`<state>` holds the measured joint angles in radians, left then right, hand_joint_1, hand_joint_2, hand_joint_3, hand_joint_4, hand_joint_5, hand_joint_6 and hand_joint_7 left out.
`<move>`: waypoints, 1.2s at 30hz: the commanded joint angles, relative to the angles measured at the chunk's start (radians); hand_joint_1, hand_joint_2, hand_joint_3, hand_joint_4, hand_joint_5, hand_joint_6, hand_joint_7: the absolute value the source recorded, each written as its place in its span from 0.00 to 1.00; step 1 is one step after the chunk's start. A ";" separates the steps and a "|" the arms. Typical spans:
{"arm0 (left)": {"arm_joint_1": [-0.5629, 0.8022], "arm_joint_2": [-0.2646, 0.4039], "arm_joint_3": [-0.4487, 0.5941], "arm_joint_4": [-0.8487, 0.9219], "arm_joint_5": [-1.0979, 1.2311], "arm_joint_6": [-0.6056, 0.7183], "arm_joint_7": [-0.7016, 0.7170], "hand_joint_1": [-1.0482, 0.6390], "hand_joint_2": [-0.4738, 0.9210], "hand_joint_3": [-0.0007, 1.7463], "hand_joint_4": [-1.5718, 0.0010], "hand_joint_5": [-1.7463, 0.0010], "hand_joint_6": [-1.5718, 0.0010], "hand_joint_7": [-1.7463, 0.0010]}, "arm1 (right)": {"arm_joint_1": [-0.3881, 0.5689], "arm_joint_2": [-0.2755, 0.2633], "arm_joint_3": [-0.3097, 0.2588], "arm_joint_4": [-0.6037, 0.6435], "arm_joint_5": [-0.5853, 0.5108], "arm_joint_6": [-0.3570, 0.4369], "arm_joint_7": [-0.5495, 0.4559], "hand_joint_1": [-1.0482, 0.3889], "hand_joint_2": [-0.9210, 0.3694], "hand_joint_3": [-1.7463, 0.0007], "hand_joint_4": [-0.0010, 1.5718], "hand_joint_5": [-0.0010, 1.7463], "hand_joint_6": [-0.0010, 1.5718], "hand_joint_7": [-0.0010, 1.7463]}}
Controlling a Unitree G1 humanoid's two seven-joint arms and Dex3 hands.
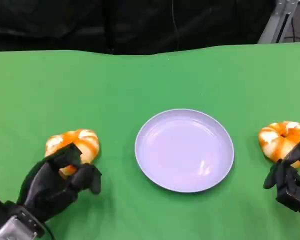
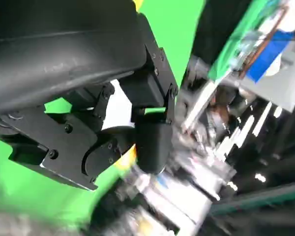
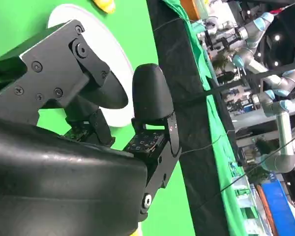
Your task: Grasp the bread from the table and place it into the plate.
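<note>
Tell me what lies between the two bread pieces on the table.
In the head view, the empty lavender plate sits between the left bread and the right bread, with bare green table around it.

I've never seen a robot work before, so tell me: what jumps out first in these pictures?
A pale round plate sits empty in the middle of a bright green table. An orange-and-white bread roll lies on each side of it: the left bread has the black left hand reaching over its near edge, and the right bread lies just beyond the right hand.

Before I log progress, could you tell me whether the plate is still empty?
Empty: the plate shows bare surface, and both breads lie on the table beside it.
</note>
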<state>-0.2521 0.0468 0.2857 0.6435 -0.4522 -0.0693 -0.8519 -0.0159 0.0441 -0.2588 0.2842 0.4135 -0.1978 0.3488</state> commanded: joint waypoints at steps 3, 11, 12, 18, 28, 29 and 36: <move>0.051 0.082 -0.095 -0.064 0.415 -0.509 0.304 0.20 0.99 0.14 0.80 0.68 0.66 0.92 | -0.006 -0.016 -0.008 -0.002 0.005 -0.015 0.010 0.70 0.41 0.16 0.59 1.00 0.50 0.94; 0.072 0.230 -0.184 -0.204 1.023 -0.608 0.892 0.05 1.00 0.16 0.86 0.84 0.72 0.99 | -0.008 -0.015 -0.008 -0.006 0.001 -0.005 0.004 0.70 0.40 0.17 0.58 1.00 0.50 0.94; 0.066 0.255 -0.203 -0.222 1.107 -0.583 0.968 0.03 1.00 0.14 0.84 0.85 0.70 0.99 | -0.009 -0.014 -0.008 -0.008 0.000 -0.001 -0.001 0.70 0.40 0.17 0.58 1.00 0.50 0.94; 0.013 0.363 -0.334 -0.264 1.396 -0.371 1.158 0.03 1.00 0.07 0.78 0.91 0.68 0.99 | -0.012 -0.010 -0.003 -0.011 0.000 0.007 -0.012 0.70 0.40 0.17 0.59 1.00 0.50 0.94; -0.123 0.392 -0.535 -0.060 1.425 -0.227 1.150 0.03 1.00 0.08 0.71 0.95 0.68 0.99 | -0.009 -0.007 0.007 -0.024 -0.004 0.007 -0.022 0.71 0.39 0.17 0.59 1.00 0.50 0.95; -0.144 0.388 -0.557 -0.017 1.424 -0.224 1.159 0.02 1.00 0.08 0.71 0.95 0.67 0.99 | -0.009 -0.007 0.008 -0.024 -0.003 0.005 -0.021 0.71 0.39 0.17 0.59 1.00 0.49 0.95; -0.261 0.359 -0.671 0.193 1.412 -0.188 1.172 0.00 1.00 0.15 0.70 0.98 0.67 1.00 | -0.005 -0.008 0.011 -0.030 0.000 0.009 -0.022 0.71 0.39 0.17 0.58 1.00 0.48 0.96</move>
<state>-0.4719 0.4085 -0.3552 0.7851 0.9688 -0.2865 0.3238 -0.0271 0.0447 -0.2441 0.2707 0.4106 -0.1934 0.3333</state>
